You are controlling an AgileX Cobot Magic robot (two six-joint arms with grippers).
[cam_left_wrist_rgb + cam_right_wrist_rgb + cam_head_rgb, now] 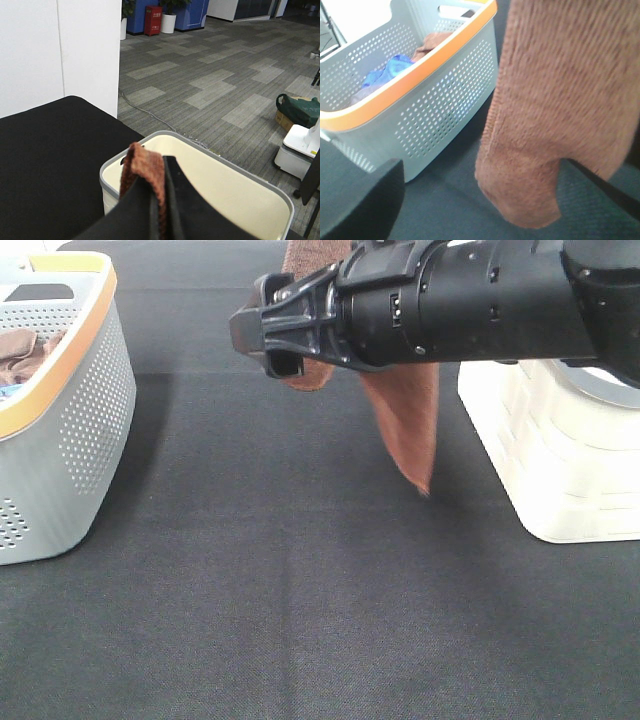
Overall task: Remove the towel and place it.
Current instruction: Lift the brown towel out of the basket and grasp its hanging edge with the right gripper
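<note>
— Above the bench [300,620], where is the towel [405,410]?
— Hanging in the air, outside both baskets. One edge is pinched up high. The rest droops to a point between the grey basket [70,430] with the orange rim on the left and the white basket [560,470] on the right, nearer the white one.
— Which claw has it?
— The left claw [160,175]. Its wrist view shows the black fingers [187,210] squeezed together on a fold of the reddish cloth, with the white basket just beyond.
— And the right claw [265,340]?
— It reaches across from the right, roughly level, in front of the towel in the high view. Its own wrist view shows its dark fingers standing well apart, with the cloth hanging loose by them. It grips nothing.
— Anything in the grey basket?
— A bunched brown cloth [25,350] and something blue [387,72].
— Does the towel touch the bench?
— No, its lowest corner hangs free of it.
</note>
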